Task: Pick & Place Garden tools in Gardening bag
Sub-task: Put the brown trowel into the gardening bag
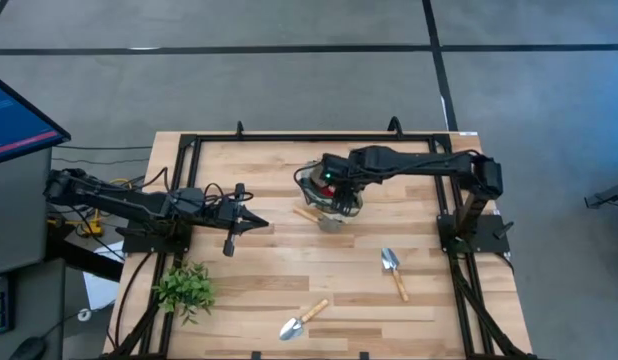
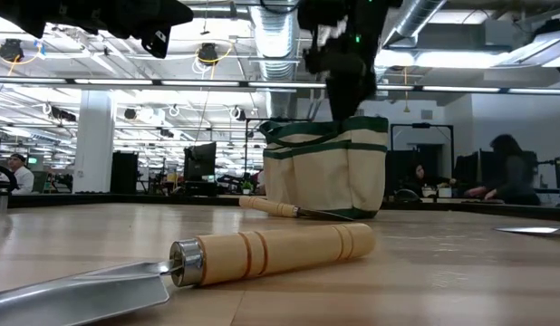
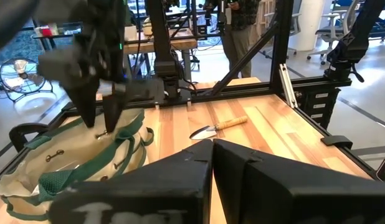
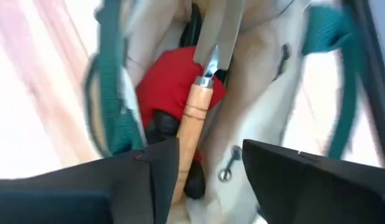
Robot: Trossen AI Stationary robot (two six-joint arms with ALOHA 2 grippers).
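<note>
Right hand (image 4: 205,168) open above gardening bag (image 4: 267,74), trowel (image 4: 202,87) inside

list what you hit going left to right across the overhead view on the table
leafy plant → left gripper, shut → trowel at the front edge → gardening bag with the right gripper over it → trowel on the right

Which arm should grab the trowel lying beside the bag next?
Right, probably. Its end effector hangs over the gardening bag, open above a trowel inside, and the trowel beside the bag lies just below it. The left end effector sits shut, farther away.
</note>
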